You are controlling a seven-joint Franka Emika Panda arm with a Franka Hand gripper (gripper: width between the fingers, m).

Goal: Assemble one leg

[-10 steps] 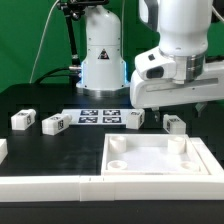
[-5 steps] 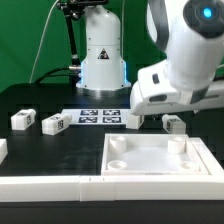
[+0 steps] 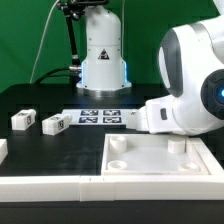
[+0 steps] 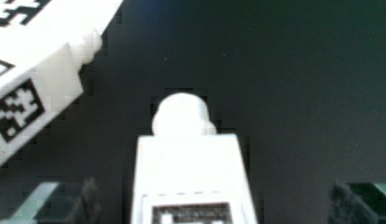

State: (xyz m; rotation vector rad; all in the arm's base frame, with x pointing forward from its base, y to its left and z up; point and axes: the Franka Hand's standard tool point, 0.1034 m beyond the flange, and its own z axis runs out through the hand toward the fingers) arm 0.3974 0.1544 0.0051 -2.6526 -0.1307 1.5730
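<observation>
The pincer [image 4: 208,205] stands wide open astride the leg [image 4: 186,150] on the counter [image 4: 296,90]. The leg's long axis crosses the pincer's opening squarely, with the rounded stub opposite its tag.

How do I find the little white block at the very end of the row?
Find the marker board, the flat strip of square tags mid-table. Move toward the exterior view's left, past the nearer leg, to the end leg. It is the last block on that side, farthest from the strip.
</observation>
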